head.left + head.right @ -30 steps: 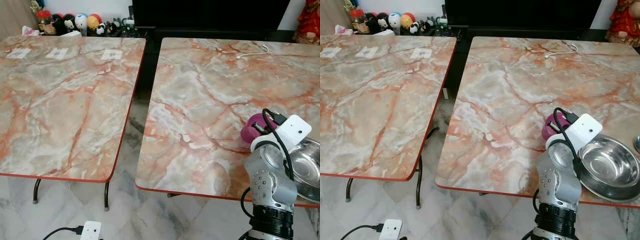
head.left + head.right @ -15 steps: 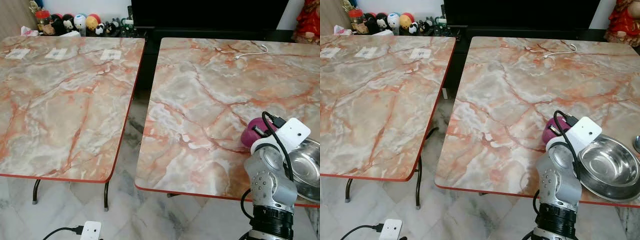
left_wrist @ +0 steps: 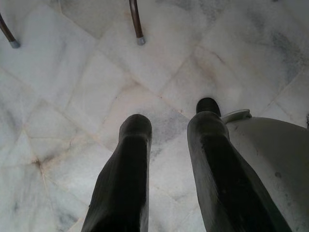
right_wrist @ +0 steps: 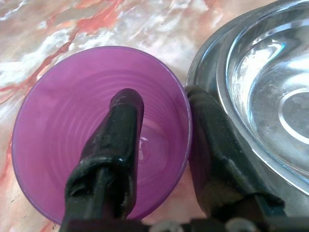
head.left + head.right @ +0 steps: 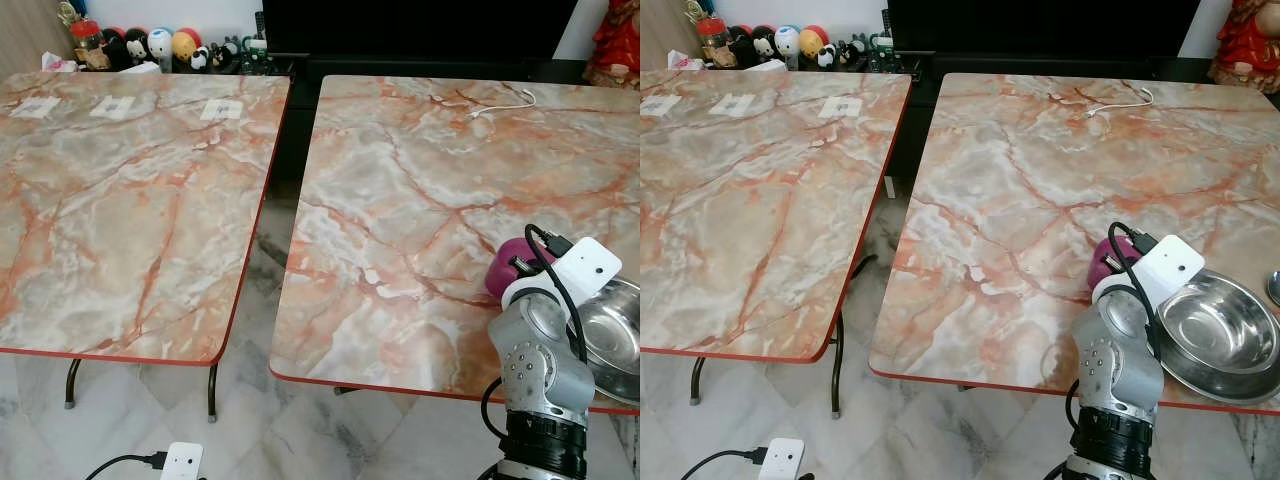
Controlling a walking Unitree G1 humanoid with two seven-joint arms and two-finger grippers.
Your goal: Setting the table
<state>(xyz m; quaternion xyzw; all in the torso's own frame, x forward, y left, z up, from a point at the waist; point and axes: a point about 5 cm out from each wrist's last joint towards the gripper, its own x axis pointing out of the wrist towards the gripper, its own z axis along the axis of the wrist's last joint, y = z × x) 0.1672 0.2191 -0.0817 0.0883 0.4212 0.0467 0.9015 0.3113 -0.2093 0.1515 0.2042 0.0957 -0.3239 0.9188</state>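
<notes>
1. Two marble-patterned tables stand side by side with a gap between them. The right table [image 5: 420,190] carries the task items near its front right corner.
2. Purple cup [image 4: 96,130]: upright on the right table, mouth open toward the wrist camera, just beside the steel bowl [image 4: 270,92]. In the head views the cup [image 5: 1102,262] is partly hidden behind the right wrist.
3. Right gripper [image 4: 159,145]: fingers straddle the cup's rim. One finger sits inside the cup, the other outside, wedged between the cup wall and the bowl's edge. Fingers set apart, not closed on the cup wall.
4. Steel bowl [image 5: 1215,335]: on the table at the cup's right, reaching the table's front edge. Whether rim and cup touch: cannot tell.
5. Left gripper [image 3: 166,145]: hangs low over the pale floor tiles [image 3: 72,96], fingers parted with a plain gap, holding nothing.
6. White cable [image 5: 505,103] lies at the far side of the right table. Three paper labels [image 5: 120,107] lie near the left table's [image 5: 130,210] far edge.
</notes>
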